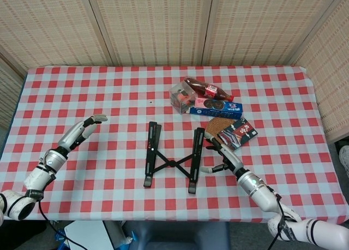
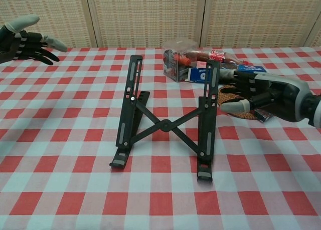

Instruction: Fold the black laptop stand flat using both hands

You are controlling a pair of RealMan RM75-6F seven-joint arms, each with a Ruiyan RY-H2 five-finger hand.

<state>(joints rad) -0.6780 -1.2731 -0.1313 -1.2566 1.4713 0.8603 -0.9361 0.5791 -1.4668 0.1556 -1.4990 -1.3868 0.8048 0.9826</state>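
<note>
Your left hand (image 1: 82,131) hovers over the left part of the table (image 1: 109,92), which wears a soft red-and-white checked cloth. Its grey and black fingers are stretched out and spread apart, holding nothing, and it is well apart from the stand.

The black laptop stand (image 1: 173,157) sits near the middle of the table, closer to the front edge than the back. It is not yet folded: two long, flat, slotted rails rise at a slant, joined by thin crossed bars that meet at a round pivot, and each rail ends in a small grey foot at the front. The finish looks matte, and whether it is metal or plastic cannot be told.

Your right hand (image 2: 256,93) is just beside the stand's right rail, fingers open and reaching toward it with the pale thumb tip lowest. It grips nothing; whether a fingertip touches the rail cannot be told.

Behind that hand, toward the right side of the table, lies a round woven coaster (image 1: 217,126) with a dark glossy packet (image 1: 238,133) partly on it. Further back are a long blue cookie box (image 1: 216,107), a clear plastic tub (image 1: 182,96) and a cola bottle (image 1: 207,90) lying on its side.
</note>
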